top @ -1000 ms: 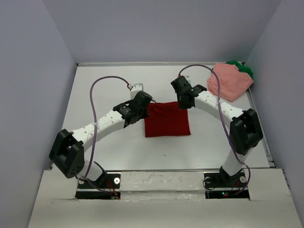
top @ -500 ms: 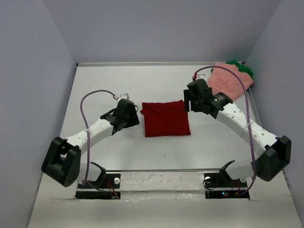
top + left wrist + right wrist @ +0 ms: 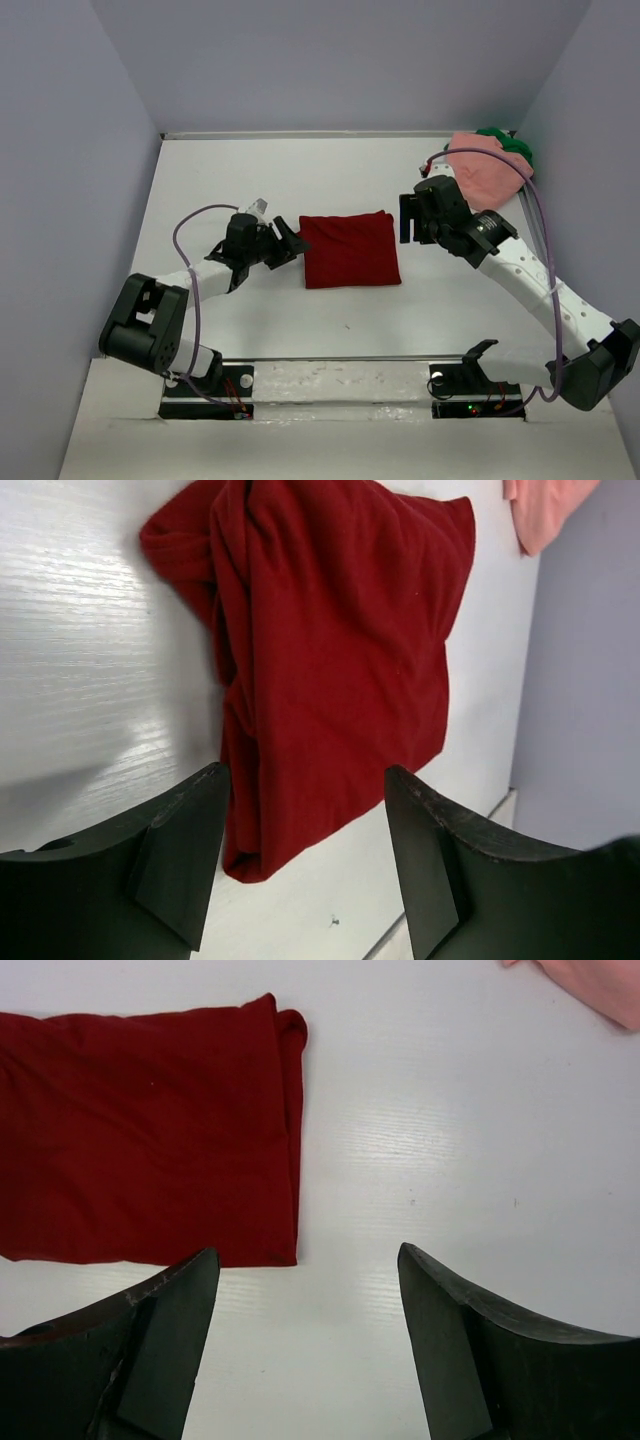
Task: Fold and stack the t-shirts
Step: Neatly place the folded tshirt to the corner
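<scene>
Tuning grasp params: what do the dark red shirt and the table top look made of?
The dark red shirt: soft knit cloth, likely cotton jersey, matte; it lies folded with rounded edges and small creases, no sheen. The table top: hard, smooth white board, probably laminate or painted wood; the wrist views show faint straight grain lines and soft glare.

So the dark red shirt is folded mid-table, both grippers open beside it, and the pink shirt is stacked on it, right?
No. The top view shows the pink shirt lying apart in the far right corner, partly over the green shirt, not on the dark red shirt. Otherwise right: the left gripper and right gripper are open beside the folded shirt.
</scene>
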You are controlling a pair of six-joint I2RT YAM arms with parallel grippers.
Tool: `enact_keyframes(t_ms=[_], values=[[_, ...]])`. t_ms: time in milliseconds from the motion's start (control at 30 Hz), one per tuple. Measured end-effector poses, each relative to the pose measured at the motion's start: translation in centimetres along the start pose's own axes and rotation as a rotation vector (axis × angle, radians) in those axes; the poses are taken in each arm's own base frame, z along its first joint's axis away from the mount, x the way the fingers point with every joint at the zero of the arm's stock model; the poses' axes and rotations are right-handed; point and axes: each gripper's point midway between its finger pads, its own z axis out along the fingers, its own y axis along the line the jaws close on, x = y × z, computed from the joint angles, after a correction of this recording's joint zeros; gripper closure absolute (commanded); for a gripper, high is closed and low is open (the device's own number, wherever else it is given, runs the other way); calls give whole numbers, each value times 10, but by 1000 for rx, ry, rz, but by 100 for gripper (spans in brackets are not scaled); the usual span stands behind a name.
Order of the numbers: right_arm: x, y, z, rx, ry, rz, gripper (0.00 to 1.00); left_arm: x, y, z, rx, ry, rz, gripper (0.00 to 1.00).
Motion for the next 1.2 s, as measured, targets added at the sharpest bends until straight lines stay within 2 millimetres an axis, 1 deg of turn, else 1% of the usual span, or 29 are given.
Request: enact_keyframes(t_ms=[100, 233, 400, 500, 633, 700, 800, 933, 1100, 1200], values=[[8, -3, 1, 8, 21, -10, 23, 2, 1, 4, 49, 26, -47, 25], [5, -3, -5, -3, 3, -1, 23, 6, 4, 9, 61, 49, -68, 23], [-1, -5, -13, -15, -23, 8, 23, 12, 17, 18, 14, 80, -91, 23], [-1, -5, -13, -14, -23, 8, 23, 8, 21, 22, -16, 83, -90, 23], [-1, -5, -13, -16, -23, 8, 23, -2, 20, 31, -37, 75, -77, 23], [-1, -4, -13, -17, -23, 8, 23, -7, 20, 38, -43, 77, -73, 23], [-1, -5, -13, -16, -23, 7, 23, -7, 24, 47, -52, 92, -80, 23], [-4, -5, -14, -15, -30, 4, 23, -9, 18, 56, -18, 108, -86, 23], [-8, -6, -16, -11, -42, 3, 23, -5, 15, 57, -8, 120, -92, 23], [-9, -5, -16, -13, -46, 5, 23, 2, 12, 58, 0, 140, -97, 23]])
